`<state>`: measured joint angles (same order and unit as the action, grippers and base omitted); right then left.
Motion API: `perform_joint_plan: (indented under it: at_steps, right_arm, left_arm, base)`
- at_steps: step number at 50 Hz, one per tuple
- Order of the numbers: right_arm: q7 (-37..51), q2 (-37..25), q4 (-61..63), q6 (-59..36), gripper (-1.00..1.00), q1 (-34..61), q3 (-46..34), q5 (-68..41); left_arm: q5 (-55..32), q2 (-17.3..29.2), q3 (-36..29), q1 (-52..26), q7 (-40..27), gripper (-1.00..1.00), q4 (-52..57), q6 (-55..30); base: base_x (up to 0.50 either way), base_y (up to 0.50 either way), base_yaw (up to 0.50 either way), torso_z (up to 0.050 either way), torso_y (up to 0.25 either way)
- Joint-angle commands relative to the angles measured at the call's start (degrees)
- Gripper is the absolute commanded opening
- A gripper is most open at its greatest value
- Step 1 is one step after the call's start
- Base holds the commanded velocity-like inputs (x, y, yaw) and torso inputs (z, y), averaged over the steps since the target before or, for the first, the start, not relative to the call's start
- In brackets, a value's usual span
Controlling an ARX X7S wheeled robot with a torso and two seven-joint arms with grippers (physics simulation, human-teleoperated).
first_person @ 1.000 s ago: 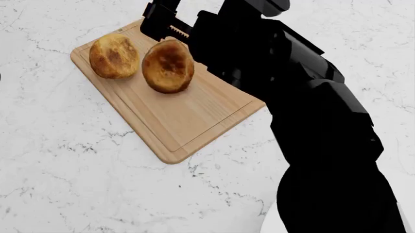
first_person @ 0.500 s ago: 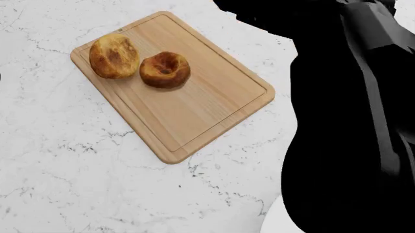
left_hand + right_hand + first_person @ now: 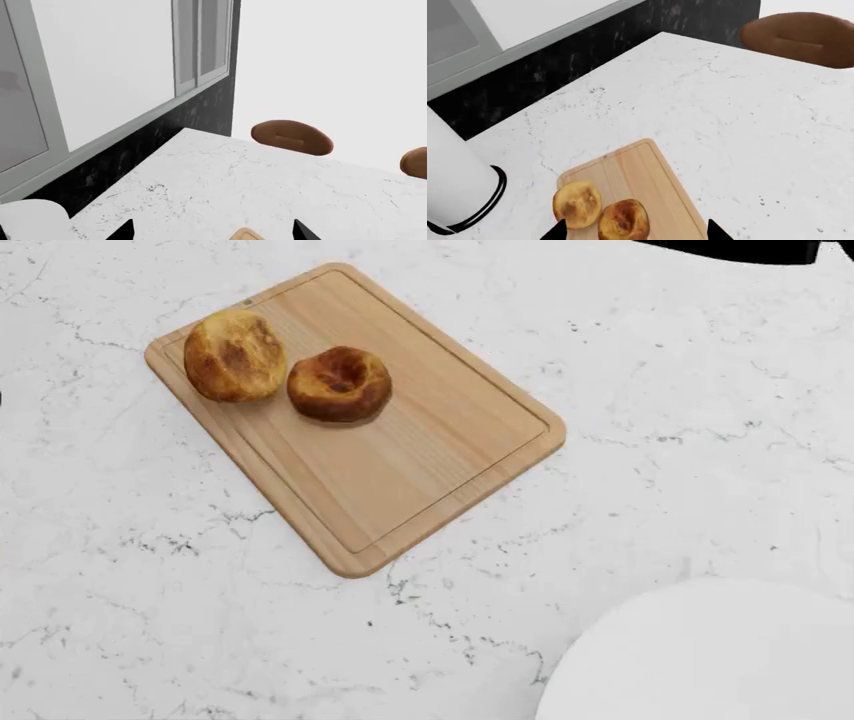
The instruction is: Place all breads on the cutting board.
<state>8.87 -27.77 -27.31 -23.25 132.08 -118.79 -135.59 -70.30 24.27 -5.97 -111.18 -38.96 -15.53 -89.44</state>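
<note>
The right hand (image 3: 635, 230) shows only as two dark fingertips at the edge of its wrist view, standing wide apart with nothing between them, raised well above the table (image 3: 694, 440). Between those tips, far below, lie the two breads on the cutting board (image 3: 414, 440). The left hand (image 3: 213, 232) likewise shows only two dark tips spread wide and holding nothing, with a corner of the board peeking between them. In the head view neither hand appears (only a sliver of black arm crosses the top right corner). There the board lies at a slant on the white marble table, and both rolls sit at its far left end, inside the rim groove: the smooth domed bread (image 3: 234, 355) nearest the corner, and the bread with the sunken dark centre (image 3: 339, 384) just beside it, the two touching or nearly so. The rest of the board is bare wood. A round white plate (image 3: 707, 660) lies near the lower right of the head view, apart from the board. The right wrist view also shows a white cylindrical container with a dark base ring (image 3: 457, 185) standing on the table near the board's end, a dark speckled backsplash (image 3: 560, 65) behind, and brown chair backs (image 3: 800, 37) past the far table edge.
</note>
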Motion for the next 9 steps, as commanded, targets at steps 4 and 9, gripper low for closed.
perform_joint_plan:
  at_steps: [4,9]
  right_arm:
    - [14.9,-16.4,22.8,-6.2,1.0,2.3,23.2,13.9]
    - [17.7,-19.0,27.6,-6.6,1.0,1.9,26.7,14.7]
  left_arm:
    - [-38.0,7.8,-4.2,-1.9,-26.6,1.0,4.6,1.5]
    - [-48.2,10.4,-6.4,-1.4,-32.9,1.0,7.9,4.6]
  base:
    - [0.0,0.0,0.0,0.0,0.0]
    - [0.0,0.0,0.0,0.0,0.0]
